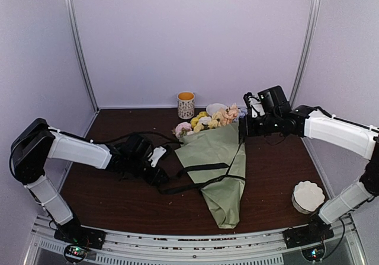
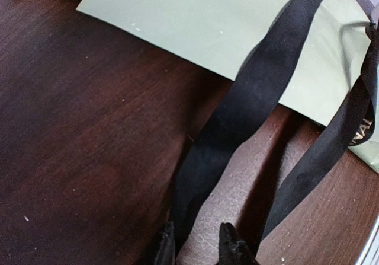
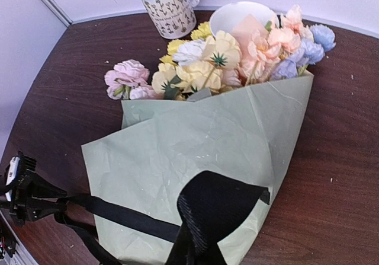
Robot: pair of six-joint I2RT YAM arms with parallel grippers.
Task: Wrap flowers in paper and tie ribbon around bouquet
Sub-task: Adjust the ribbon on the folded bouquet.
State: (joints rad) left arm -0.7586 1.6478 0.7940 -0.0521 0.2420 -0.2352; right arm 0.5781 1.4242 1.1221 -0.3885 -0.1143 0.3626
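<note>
The left pincer (image 2: 198, 250), at nine o'clock of the bouquet, stands slightly apart with the ribbon (image 2: 254, 99) loose between its fingers, so the ribbon could slide free. On the bench (image 1: 118, 188), the paper (image 1: 216, 164) wraps the flowers (image 1: 207, 120). At one o'clock the right pincer (image 1: 244, 131), clamped on the ribbon, might tug the wrap open.

The paper (image 1: 216, 170) lay on the middle of the tabletop (image 1: 118, 200), wrapped around the flowers (image 1: 210, 121), whose heads pointed to the far side. The ribbon (image 1: 204, 168) crossed over the paper. A mug (image 1: 186, 105) stood behind the flowers, and a scalloped stack (image 1: 308, 197) sat at the right front.
</note>
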